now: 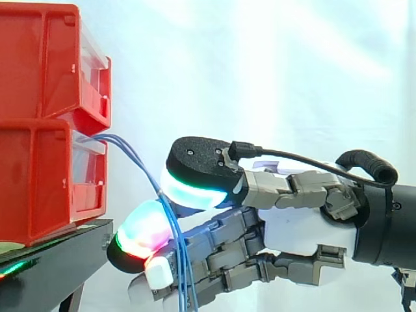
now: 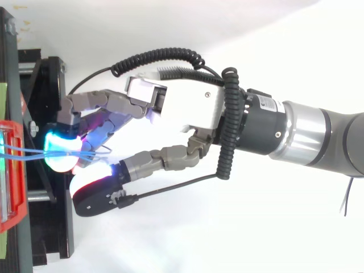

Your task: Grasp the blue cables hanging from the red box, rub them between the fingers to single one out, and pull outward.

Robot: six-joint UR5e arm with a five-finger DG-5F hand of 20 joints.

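Several thin blue cables (image 1: 179,260) come out of the lower red box (image 1: 45,182) and curve down to the right. In the side view they run between the hand's (image 1: 292,227) upper pad, glowing green and cyan (image 1: 195,188), and a lower fingertip glowing red and green (image 1: 140,234), then hang down past the curled fingers. From above, the cables (image 2: 28,151) stretch from the red box (image 2: 11,170) across a cyan-glowing fingertip (image 2: 61,152), with the thumb pad close beside it. The hand (image 2: 187,108) pinches the cables just off the box front.
A second red box (image 1: 45,58) is stacked on the lower one. Both stand on a black stand (image 1: 52,260) whose edge lies just left of the fingertips. The white curtain is behind, and the arm reaches in from the right.
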